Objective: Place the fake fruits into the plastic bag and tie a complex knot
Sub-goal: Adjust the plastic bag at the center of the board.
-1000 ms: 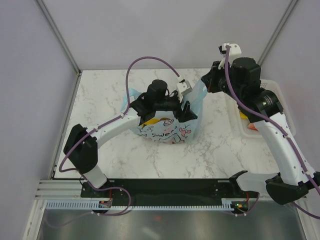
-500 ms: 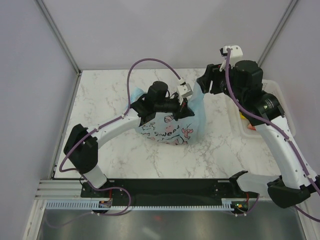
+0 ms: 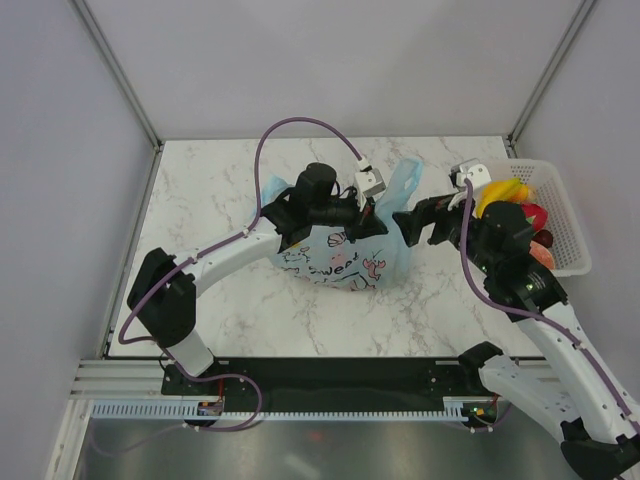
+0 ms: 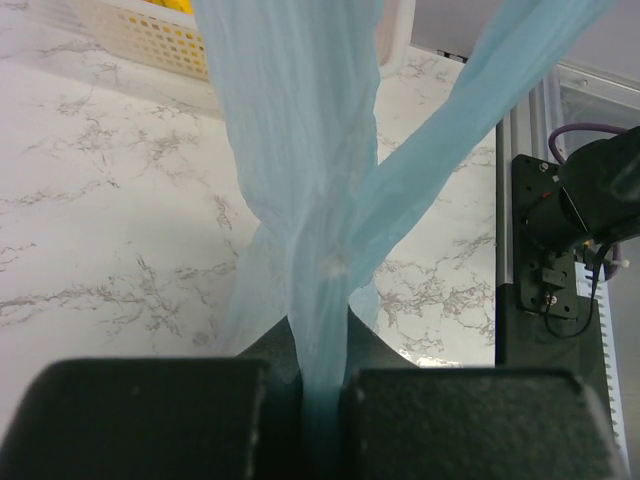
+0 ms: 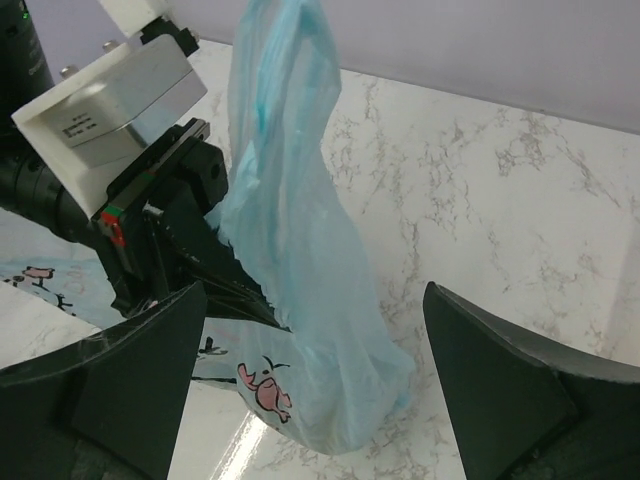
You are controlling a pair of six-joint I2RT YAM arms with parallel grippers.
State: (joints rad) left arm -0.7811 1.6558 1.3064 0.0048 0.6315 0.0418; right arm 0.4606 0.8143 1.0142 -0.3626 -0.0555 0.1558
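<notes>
Currently the left gripper (image 4: pixel 320 395) is clenched on a twisted handle of the thin translucent light-blue plastic bag (image 3: pixel 340 262), to hold it taut for knotting. The right gripper (image 5: pixel 315 390) stands released just beside the bag. The bag sits mid-table; some colourful fake fruits (image 3: pixel 512 198) lie in the white mesh basket (image 3: pixel 572 235).

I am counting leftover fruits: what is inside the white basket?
Yellow bananas, a red fruit and an orange-red piece lie in the basket; the right arm hides its left part.
</notes>
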